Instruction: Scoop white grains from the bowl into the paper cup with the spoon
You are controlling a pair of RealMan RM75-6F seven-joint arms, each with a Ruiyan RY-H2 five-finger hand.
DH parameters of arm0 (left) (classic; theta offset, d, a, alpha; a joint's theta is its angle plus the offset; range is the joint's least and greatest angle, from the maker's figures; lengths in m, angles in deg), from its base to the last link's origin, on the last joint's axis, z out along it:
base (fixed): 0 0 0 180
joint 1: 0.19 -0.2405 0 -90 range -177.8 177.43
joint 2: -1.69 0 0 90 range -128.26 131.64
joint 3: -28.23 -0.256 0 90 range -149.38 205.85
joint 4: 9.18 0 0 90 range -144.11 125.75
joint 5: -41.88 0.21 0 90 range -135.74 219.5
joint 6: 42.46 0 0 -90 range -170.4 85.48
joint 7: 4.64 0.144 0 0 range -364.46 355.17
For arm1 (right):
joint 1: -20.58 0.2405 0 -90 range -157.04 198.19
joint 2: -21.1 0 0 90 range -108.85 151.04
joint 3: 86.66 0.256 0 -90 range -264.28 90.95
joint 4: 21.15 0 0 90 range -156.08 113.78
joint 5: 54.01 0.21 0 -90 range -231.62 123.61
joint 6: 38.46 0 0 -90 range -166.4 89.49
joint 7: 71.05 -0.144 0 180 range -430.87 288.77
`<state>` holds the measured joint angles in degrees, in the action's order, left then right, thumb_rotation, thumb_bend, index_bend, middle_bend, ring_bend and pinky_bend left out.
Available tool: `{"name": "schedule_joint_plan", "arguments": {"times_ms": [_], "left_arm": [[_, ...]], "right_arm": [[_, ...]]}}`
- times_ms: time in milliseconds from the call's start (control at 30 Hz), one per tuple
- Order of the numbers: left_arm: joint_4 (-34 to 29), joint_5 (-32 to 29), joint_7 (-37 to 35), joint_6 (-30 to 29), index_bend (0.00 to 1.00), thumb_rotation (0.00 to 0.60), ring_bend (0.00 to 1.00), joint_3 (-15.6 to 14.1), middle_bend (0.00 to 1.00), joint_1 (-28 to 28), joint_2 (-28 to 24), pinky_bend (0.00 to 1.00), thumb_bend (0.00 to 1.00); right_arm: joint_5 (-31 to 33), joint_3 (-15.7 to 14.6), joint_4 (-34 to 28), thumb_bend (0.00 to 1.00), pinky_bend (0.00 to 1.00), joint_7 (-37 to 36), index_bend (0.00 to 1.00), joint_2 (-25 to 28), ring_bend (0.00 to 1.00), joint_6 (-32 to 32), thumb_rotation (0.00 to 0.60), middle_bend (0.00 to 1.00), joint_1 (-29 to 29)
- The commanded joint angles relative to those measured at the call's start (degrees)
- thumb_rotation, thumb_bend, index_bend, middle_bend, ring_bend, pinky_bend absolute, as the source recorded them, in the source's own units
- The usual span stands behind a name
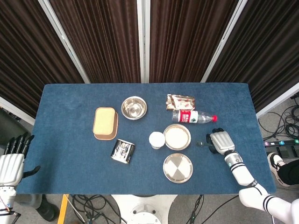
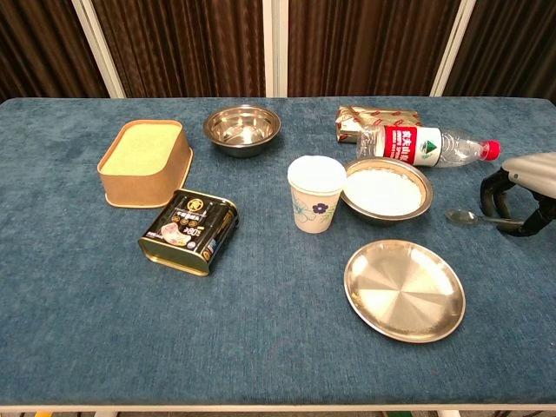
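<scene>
The metal bowl (image 1: 177, 136) (image 2: 386, 189) of white grains stands right of centre, with the paper cup (image 1: 157, 140) (image 2: 315, 193) upright just to its left. The spoon (image 1: 202, 143) (image 2: 465, 217) lies flat on the cloth right of the bowl, its scoop end pointing at the bowl. My right hand (image 1: 219, 141) (image 2: 519, 189) arches over the spoon's handle, fingers curved down on the far side and thumb by the handle's end; the spoon still rests on the table. My left hand (image 1: 11, 161) hangs off the table's left edge, fingers spread, holding nothing.
An empty steel plate (image 2: 404, 289) lies in front of the bowl. A water bottle (image 2: 421, 145) and a foil packet (image 2: 375, 117) lie behind it. An empty steel bowl (image 2: 242, 129), a tan box (image 2: 146, 162) and a dark tin (image 2: 189, 231) sit to the left.
</scene>
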<state>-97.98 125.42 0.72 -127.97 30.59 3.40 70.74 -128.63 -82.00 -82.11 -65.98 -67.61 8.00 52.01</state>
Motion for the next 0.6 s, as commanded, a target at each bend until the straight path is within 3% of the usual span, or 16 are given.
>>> {"name": "schedule_joint_plan", "arguments": {"times_ms": [33,367,600], "left_arm": [[0.02,0.01,0.04,-0.03,0.11,0.600,0.01,-0.01,0.06,-0.02,0.03,0.01,0.00],[0.16,-0.09,-0.06,0.26,0.11,0.600,0.01,0.05,0.06,0.10,0.07,0.01,0.00],[-0.11,0.05,-0.15,0.24,0.11,0.600,0.01,0.26,0.06,0.29,-0.36,0.01,0.00]], "right_arm": [[0.05,-0.15,-0.04,0.28,0.20,0.08,0.50,0.17,0.21,-0.06,0.600,0.53,0.04],[-0.40,-0.55,-1.32,0.33,0.20,0.04,0.53,1.70,0.22,0.29,0.600,0.55,0.20],[-2.24,-1.03,-9.41,0.33,0.20,5.39,0.55,9.85,0.22,-0.14,0.600,0.55,2.12]]}}
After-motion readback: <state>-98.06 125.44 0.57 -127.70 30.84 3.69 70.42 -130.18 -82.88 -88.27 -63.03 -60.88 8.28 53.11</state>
